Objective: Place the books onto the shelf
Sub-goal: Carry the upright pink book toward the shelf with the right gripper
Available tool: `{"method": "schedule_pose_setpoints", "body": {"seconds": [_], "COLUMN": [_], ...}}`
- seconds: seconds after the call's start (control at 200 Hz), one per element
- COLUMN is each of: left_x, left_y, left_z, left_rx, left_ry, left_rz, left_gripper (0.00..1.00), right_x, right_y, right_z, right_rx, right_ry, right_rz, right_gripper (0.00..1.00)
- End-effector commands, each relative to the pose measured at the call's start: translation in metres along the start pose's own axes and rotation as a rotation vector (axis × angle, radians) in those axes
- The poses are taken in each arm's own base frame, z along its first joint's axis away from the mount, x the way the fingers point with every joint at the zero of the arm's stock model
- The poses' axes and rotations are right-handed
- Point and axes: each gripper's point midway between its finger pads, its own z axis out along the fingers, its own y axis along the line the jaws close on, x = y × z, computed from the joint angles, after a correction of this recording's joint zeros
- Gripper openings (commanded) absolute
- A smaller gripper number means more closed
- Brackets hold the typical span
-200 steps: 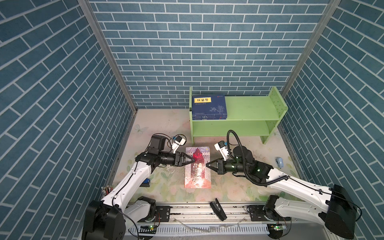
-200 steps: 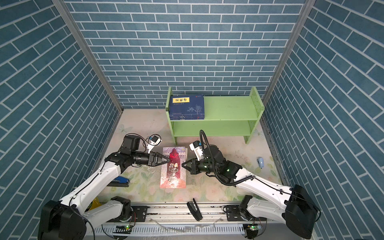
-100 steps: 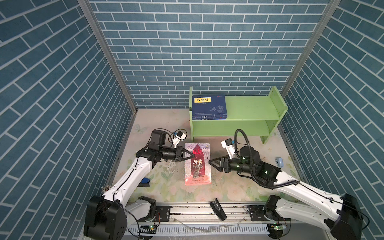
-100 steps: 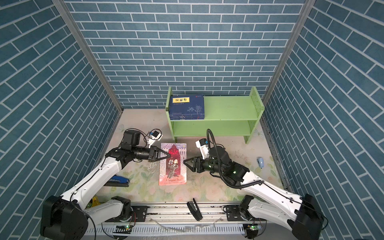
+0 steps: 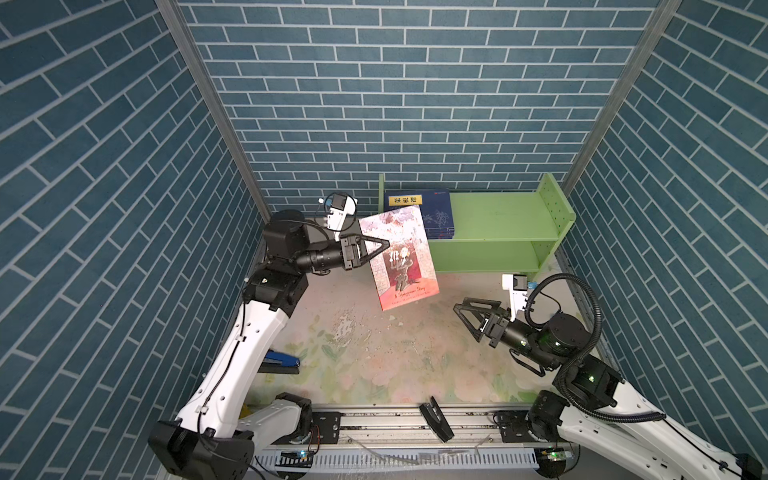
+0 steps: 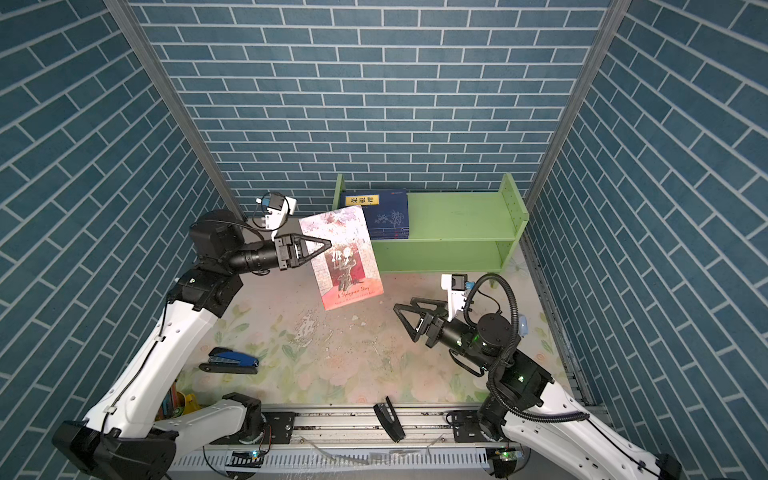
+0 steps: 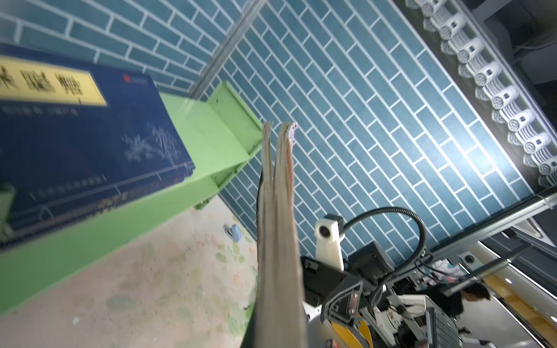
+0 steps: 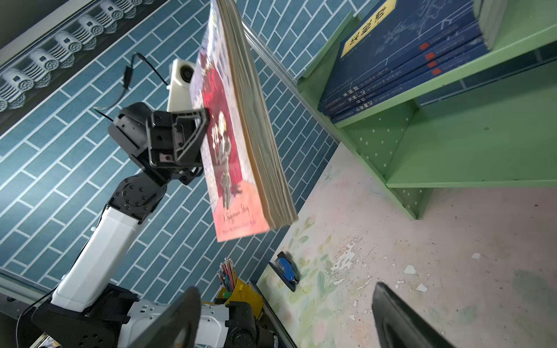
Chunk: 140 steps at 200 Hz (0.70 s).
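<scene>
Left tool (image 5: 385,242) pinches red book (image 5: 409,266), long axis toward shelf (image 5: 498,216).

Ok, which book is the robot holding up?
Find the green shelf by the back wall. In front of it, the left gripper holds one book in the air. It's the only red picture cover; the books on the shelf are dark blue.

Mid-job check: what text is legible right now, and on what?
"A Shakespeare Story": on the red-and-grey book, low on its cover.
"菜根谭": yellow label on the top blue book on the shelf.
Blue books' spines, other cover print: too small or blurred.
</scene>
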Motion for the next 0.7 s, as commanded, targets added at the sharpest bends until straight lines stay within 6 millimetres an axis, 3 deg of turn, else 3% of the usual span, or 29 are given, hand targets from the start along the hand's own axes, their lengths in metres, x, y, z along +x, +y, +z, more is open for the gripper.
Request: {"method": "schedule_pose_setpoints", "body": {"seconds": [0.0,0.09,0.24,0.695], "left_x": [-0.043,-0.056,-0.049,-0.041], "left_y": [0.0,0.004,0.013,0.02], "left_z": [-0.011,-0.015,-0.016,-0.014], "left_rx": [-0.02,0.046,0.023,0.043], "left_ry": [-0.194,-0.276,-0.275,-0.291], "left_rz": [-0.084,-0.2,-0.213,-0.266], "left_gripper": [0.0,0.0,0.0,0.0], "right_x": [-0.021,-0.027,-0.036,-0.047], "right_y": [0.037,0.048,0.061,0.068], "right_z": [0.016,0.033,0.058,0.114], "right_rx": [-0.161,-0.23,-0.294,-0.408], "right_ry": [-0.039,-0.053,-0.065,-0.095], "right_rz": [0.03,0.043,0.048,0.085], "right_gripper": [0.88,0.88,0.87,0.83]}}
